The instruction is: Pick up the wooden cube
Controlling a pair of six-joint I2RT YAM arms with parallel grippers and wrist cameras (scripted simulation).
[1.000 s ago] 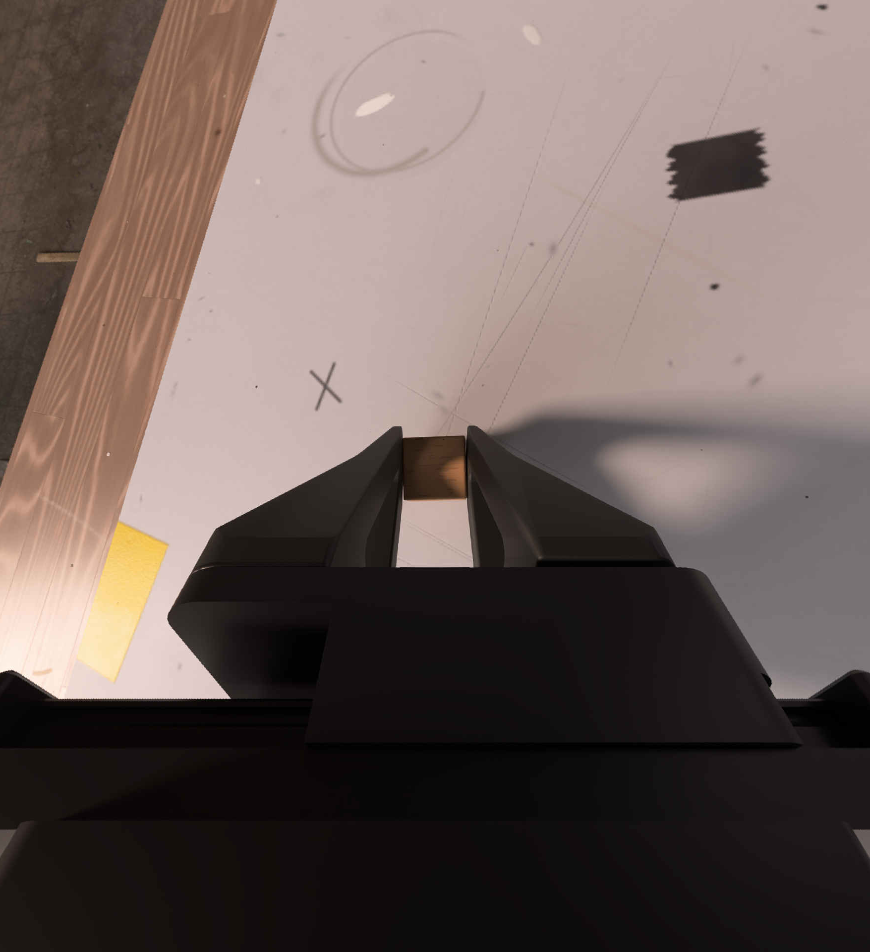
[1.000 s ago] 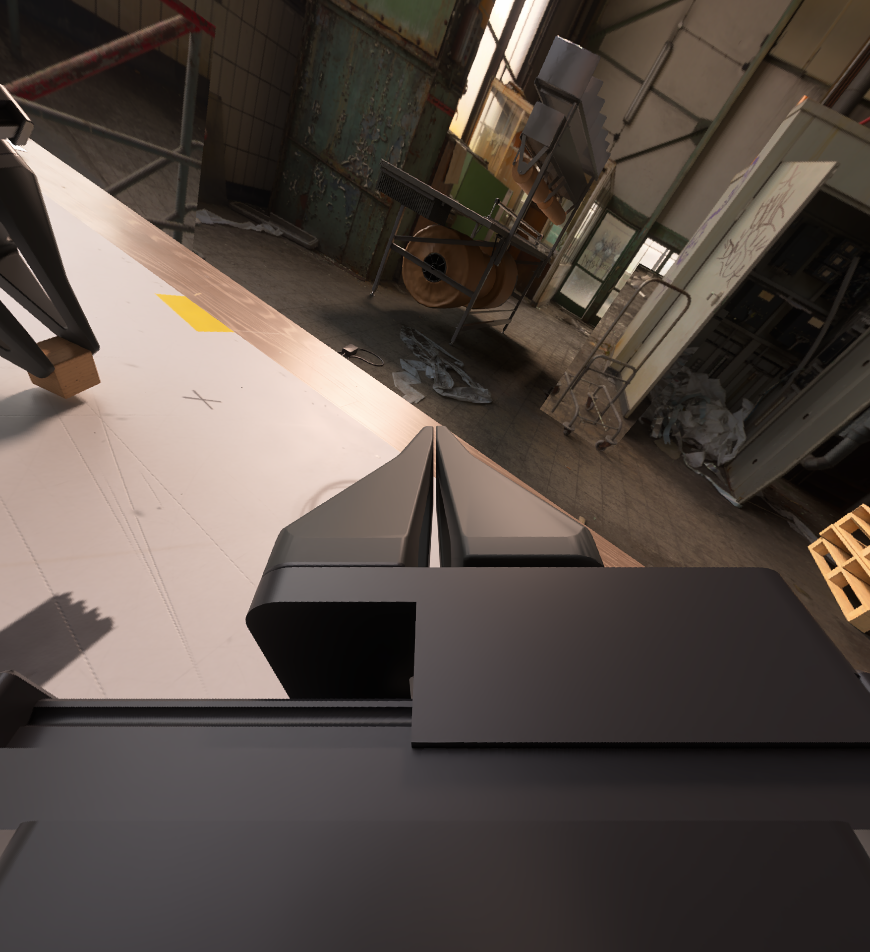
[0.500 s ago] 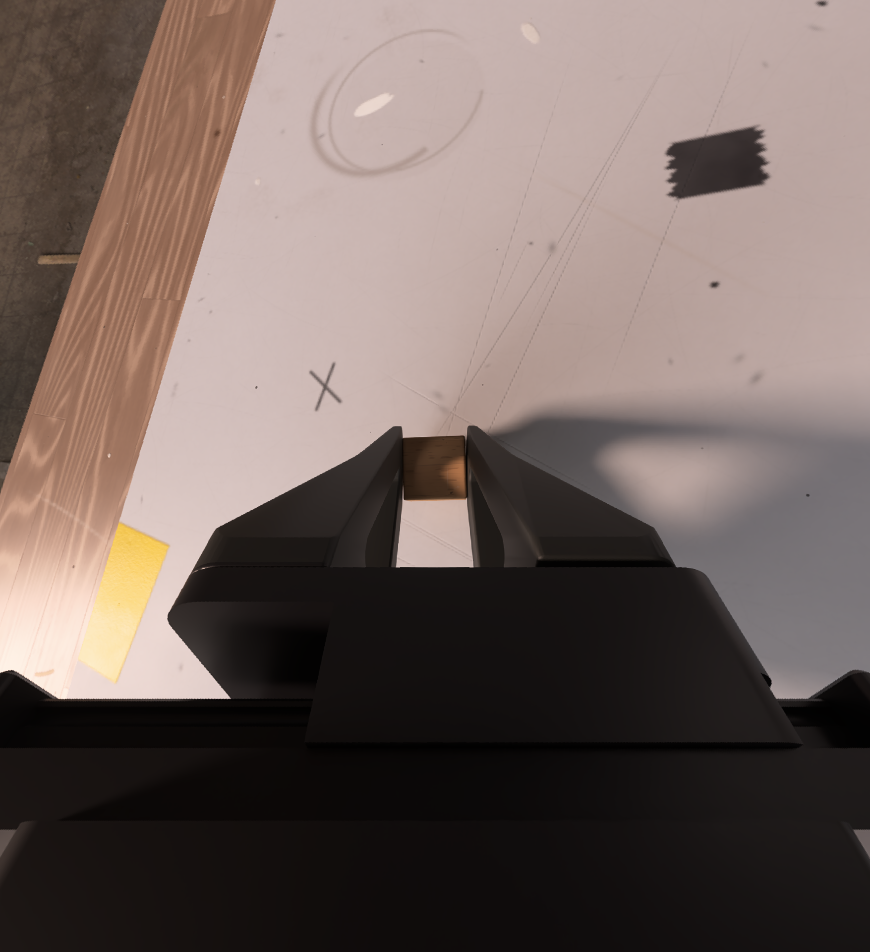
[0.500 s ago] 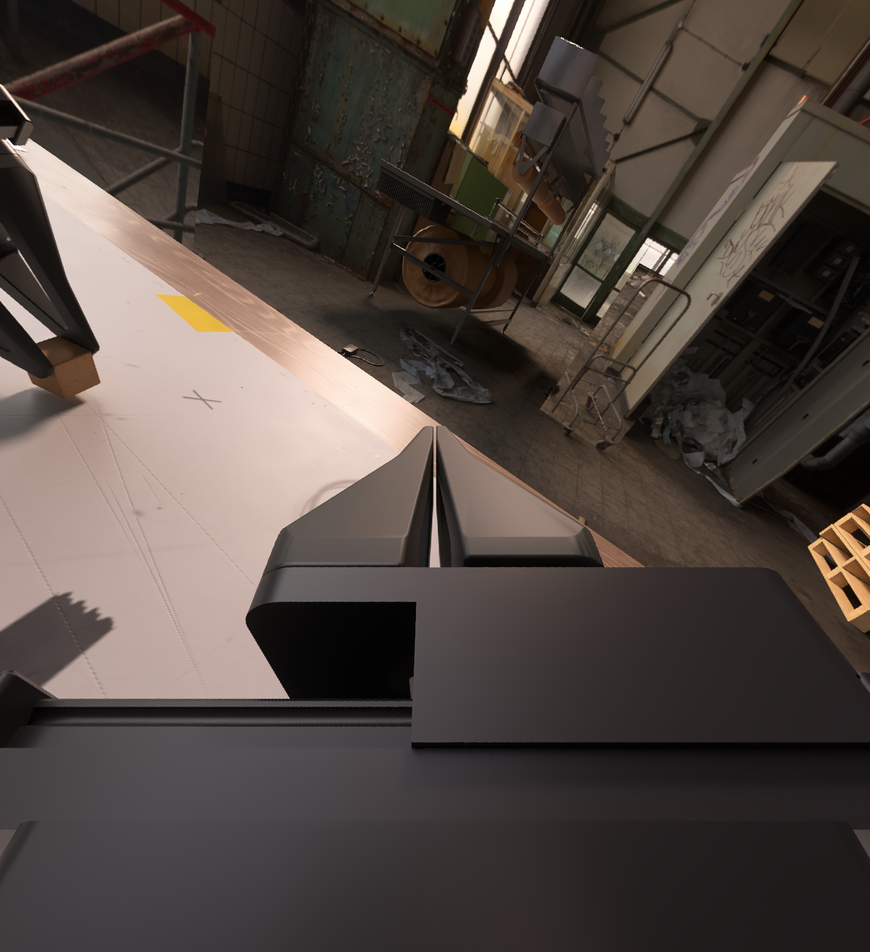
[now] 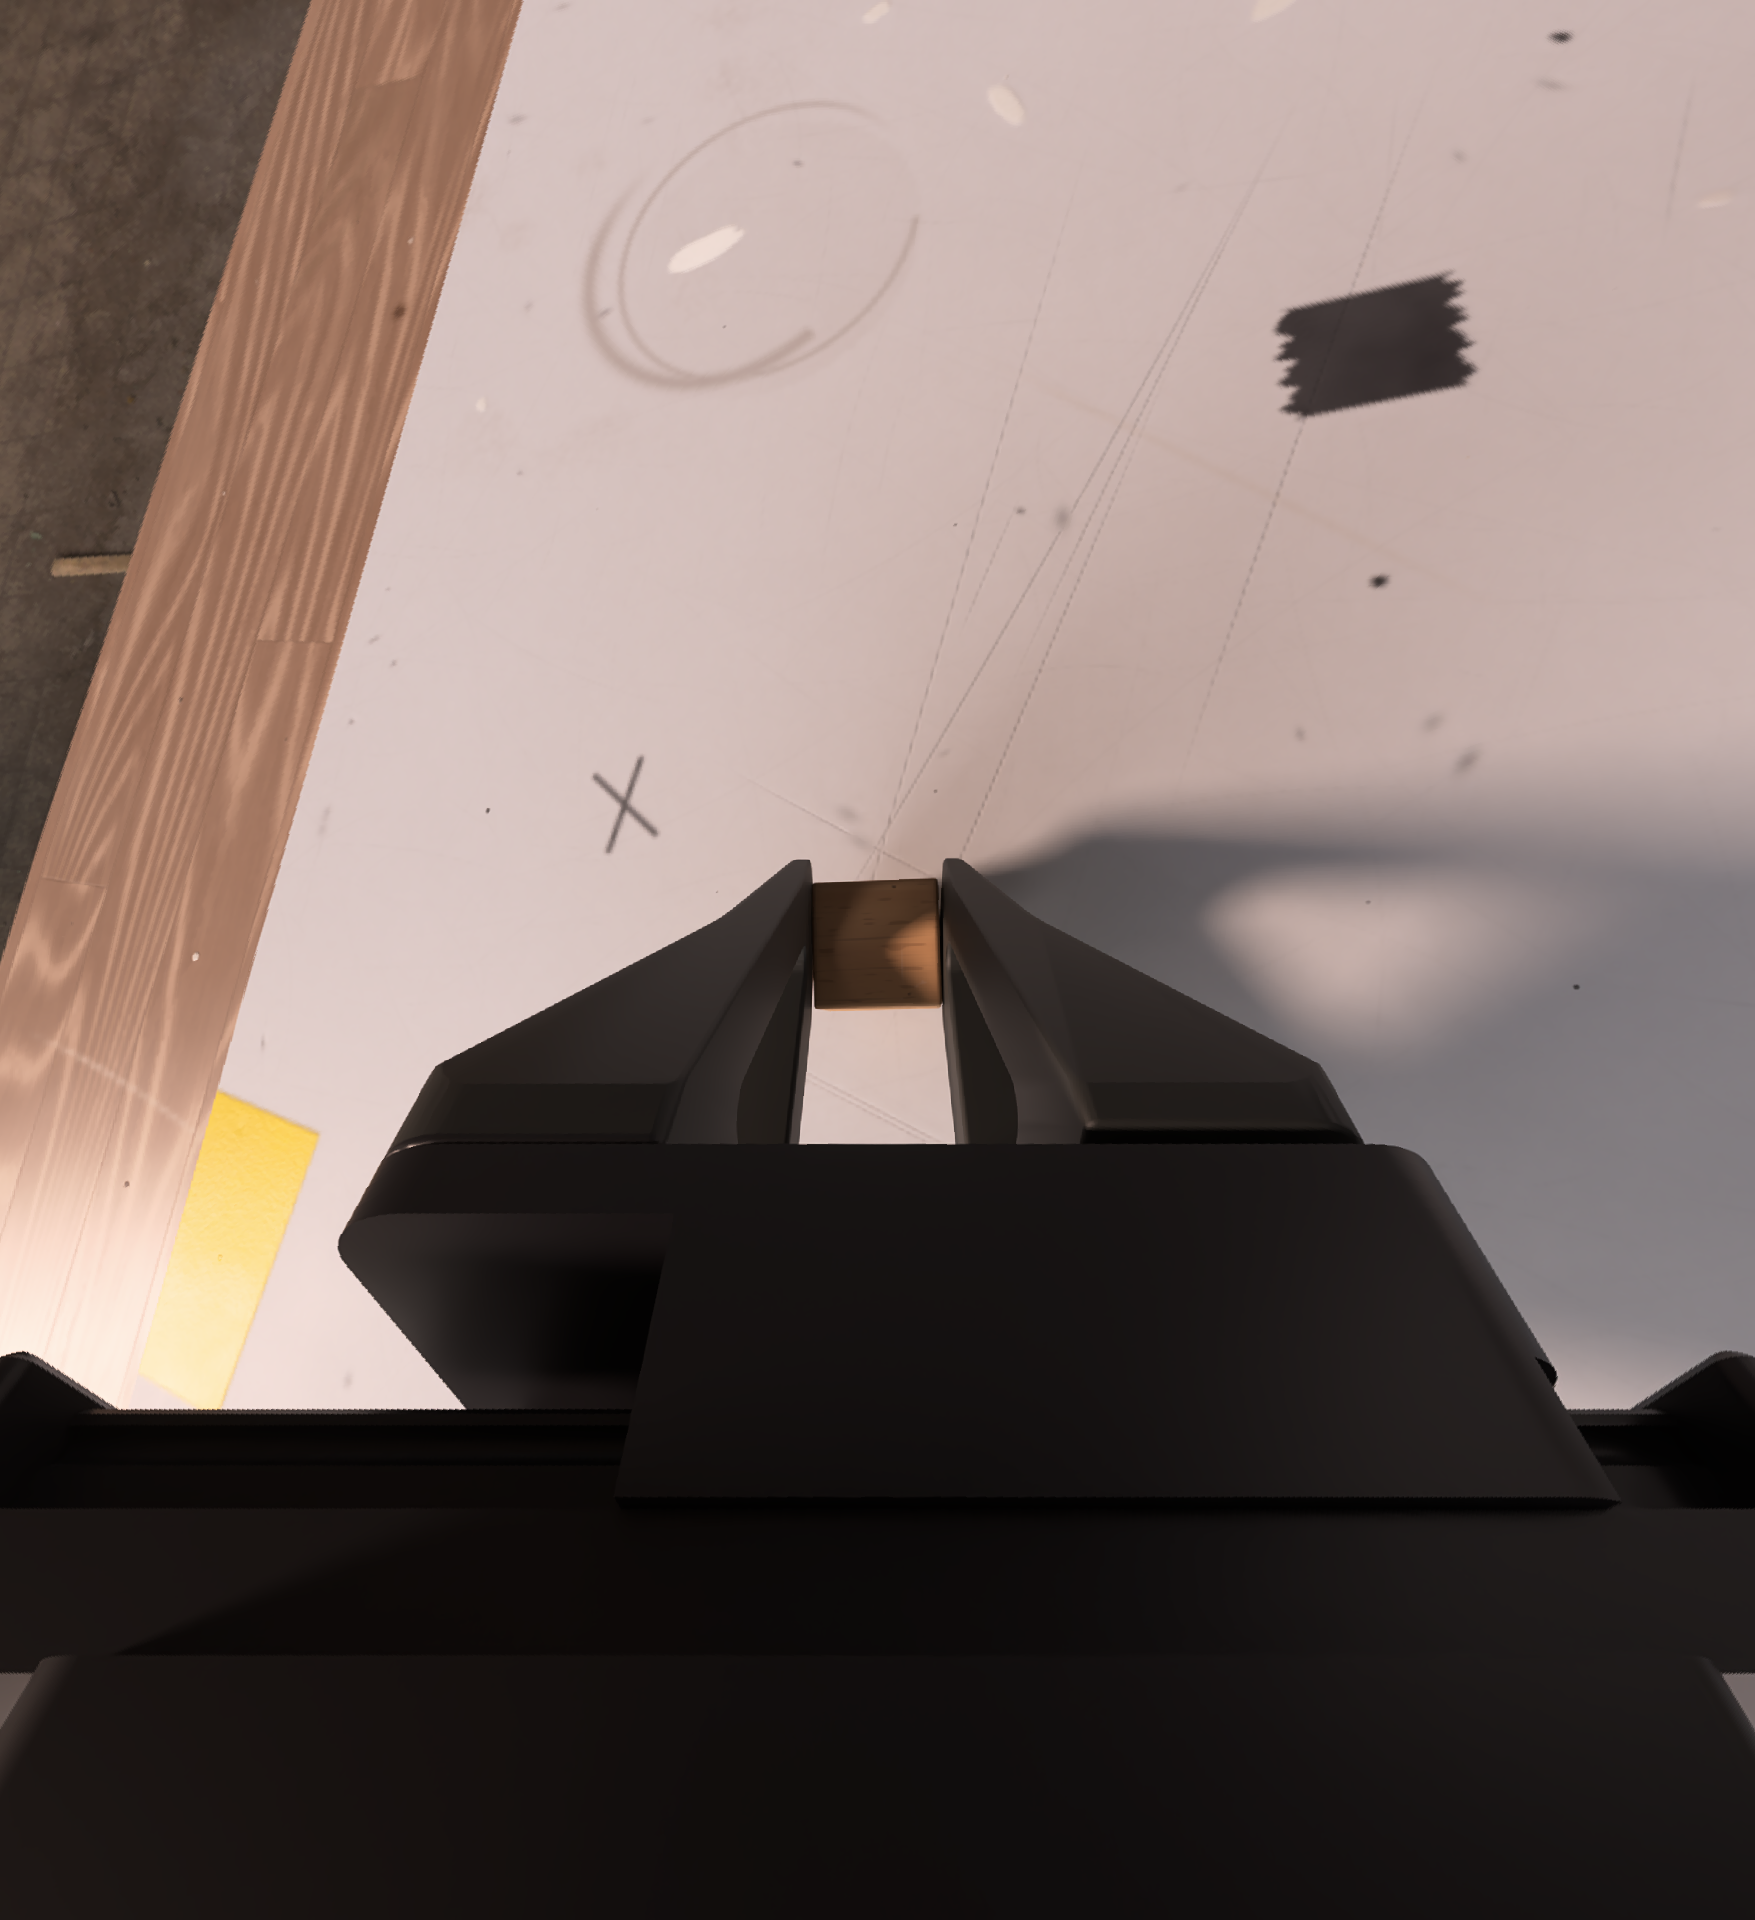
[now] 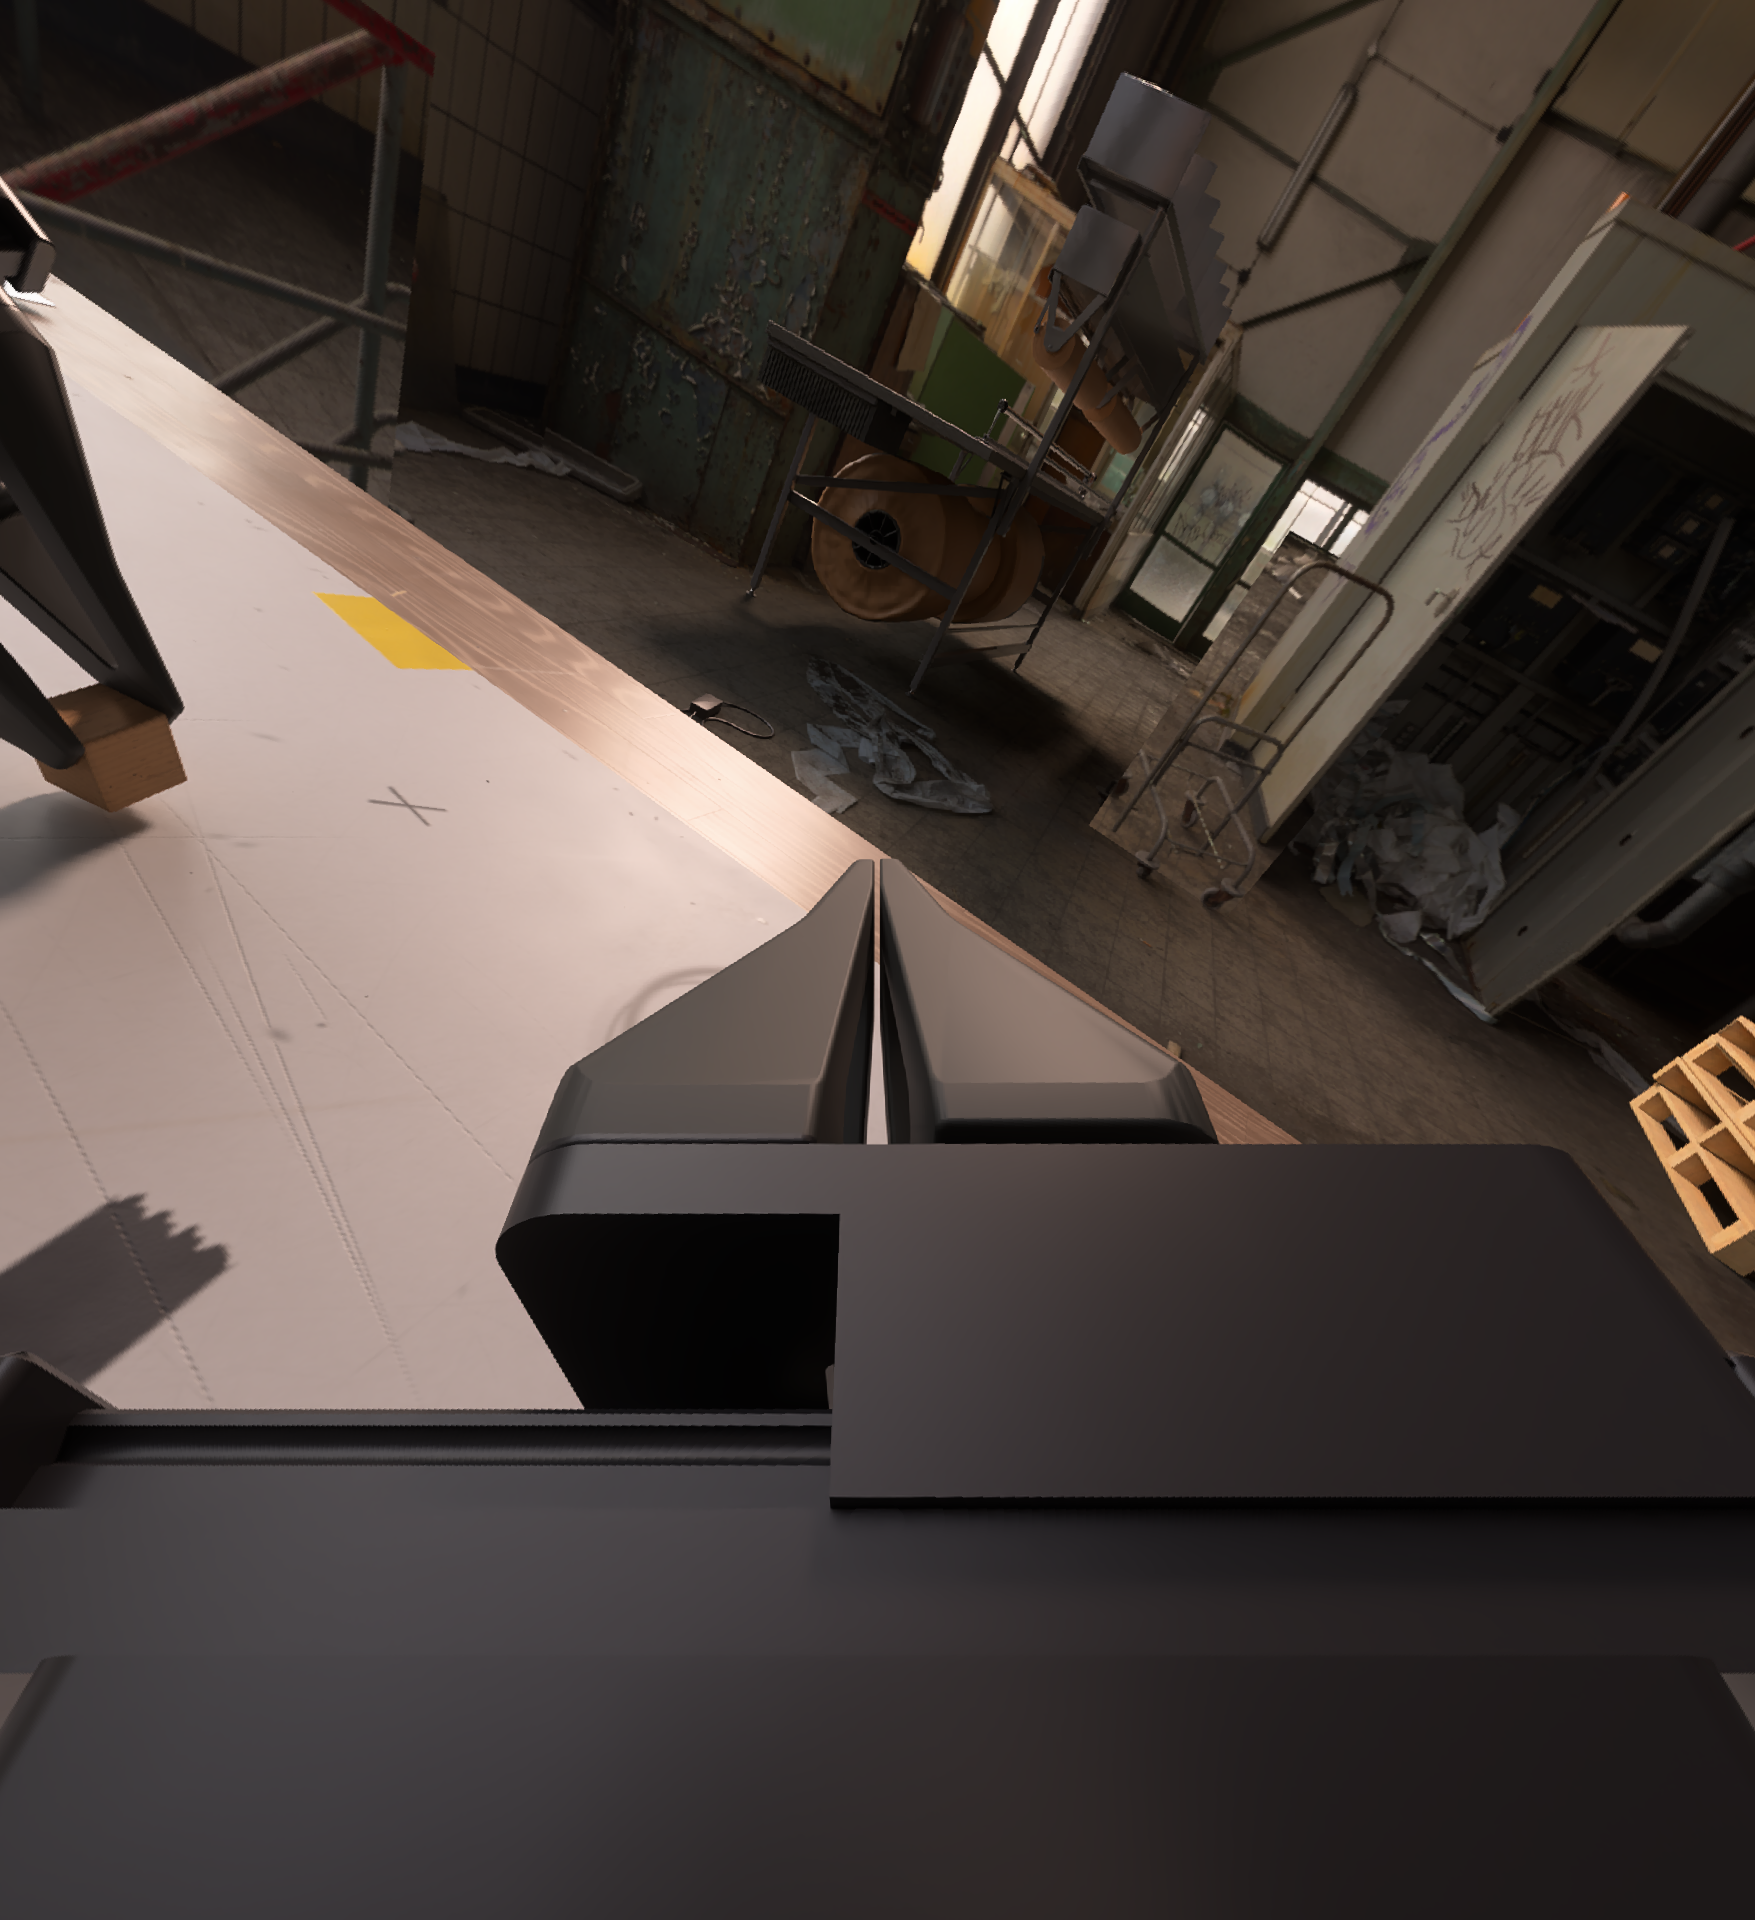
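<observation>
The wooden cube (image 5: 875, 942) is a small light-brown block clamped between my left gripper's (image 5: 875, 904) two black fingertips. The right wrist view shows the same cube (image 6: 120, 753) at the far left, tilted in the left gripper's fingers (image 6: 125, 665), low over the white table top (image 6: 333, 987) with its shadow just beneath. I cannot tell whether it touches the table. My right gripper (image 6: 878, 868) is shut and empty, its tips over the table's wooden edge, well to the right of the cube.
A pencilled cross (image 5: 626, 805) lies just left of the cube. A yellow patch (image 5: 229, 1236), a ring stain (image 5: 748, 239) and a dark jagged patch (image 5: 1372, 348) mark the table. The wooden border (image 5: 177, 623) ends at a drop to the floor.
The left gripper, still holding the cube, has shifted slightly: the table marks slid a little down and left in its view. The right gripper has not moved.
</observation>
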